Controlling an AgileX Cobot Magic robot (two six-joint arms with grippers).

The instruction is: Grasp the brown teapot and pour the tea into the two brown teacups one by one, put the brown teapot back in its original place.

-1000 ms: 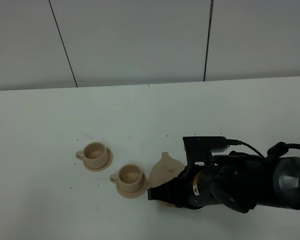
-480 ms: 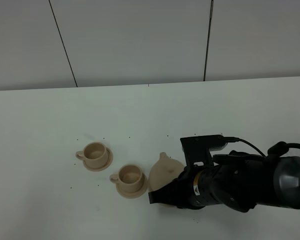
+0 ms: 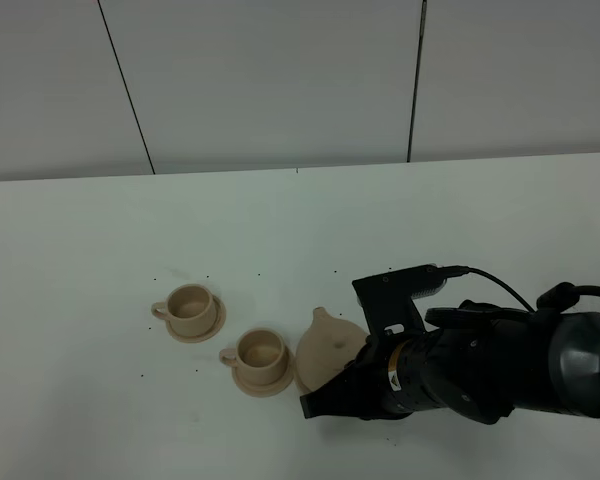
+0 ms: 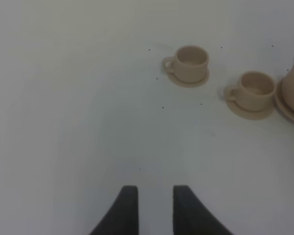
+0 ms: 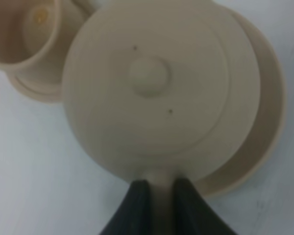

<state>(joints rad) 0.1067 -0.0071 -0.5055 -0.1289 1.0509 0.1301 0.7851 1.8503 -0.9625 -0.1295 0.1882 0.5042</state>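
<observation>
Left of centre in the exterior view, the far teacup and the near teacup are seen on small saucers. No liquid is discernible in either.

The left gripper is empty, jaws narrowly parted.

The brown teapot, lidded with contents hidden, is now shifted left toward the near teacup, off-centre over the large saucer. Its handle is clamped by the right gripper.

The first pour is judged imminent.

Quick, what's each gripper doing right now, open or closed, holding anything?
Left gripper: open, holding nothing.
Right gripper: closed on the handle of the brown teapot.
</observation>
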